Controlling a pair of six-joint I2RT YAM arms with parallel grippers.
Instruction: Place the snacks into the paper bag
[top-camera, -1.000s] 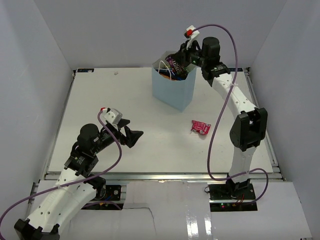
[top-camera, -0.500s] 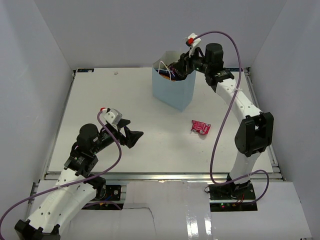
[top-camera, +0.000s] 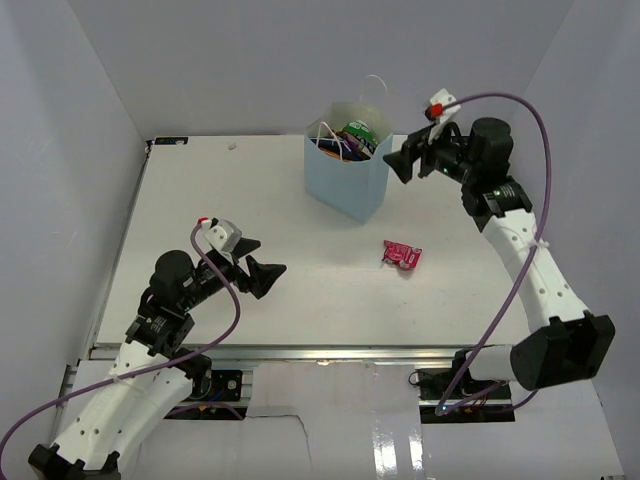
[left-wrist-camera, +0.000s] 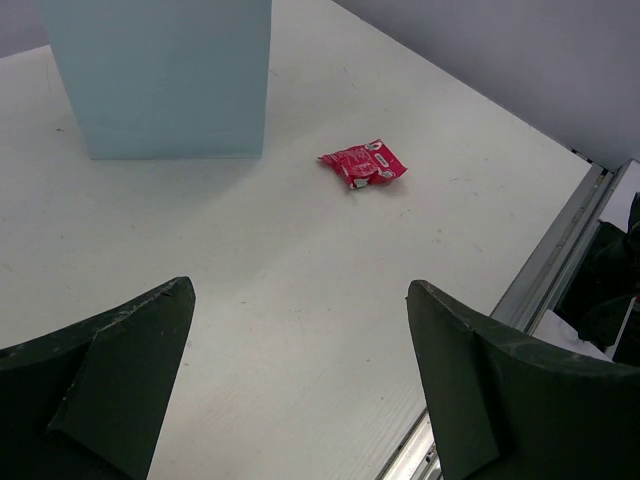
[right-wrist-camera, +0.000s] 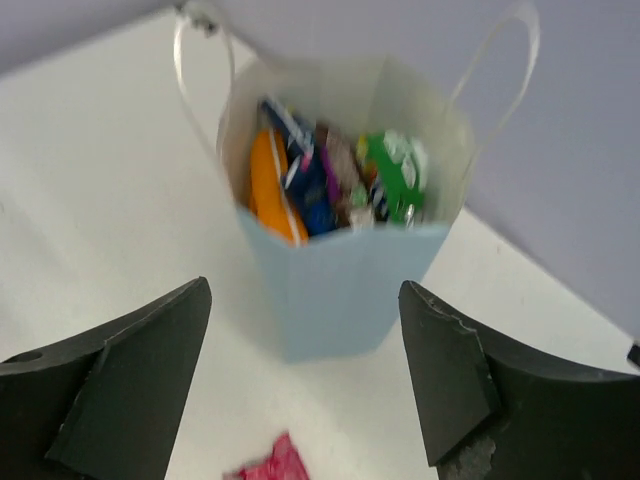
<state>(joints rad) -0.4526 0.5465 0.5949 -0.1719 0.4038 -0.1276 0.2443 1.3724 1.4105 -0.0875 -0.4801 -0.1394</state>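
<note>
Bright, even light from overhead, only soft shadows; the right wrist view is smeared by motion blur

— How is the left arm sitting?
— I'm holding it low and folded, left gripper spread wide, gripping nothing.
— And the right?
— I'm holding it raised, reaching away, right gripper pointing leftward, jaws apart, empty.

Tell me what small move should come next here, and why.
Probably lower the right gripper toward the small pink packet, the only snack lying on the table. That gripper hangs open and empty beside the paper bag, which already holds several packets, and the pink one seems closer to it than to the left gripper.
</note>
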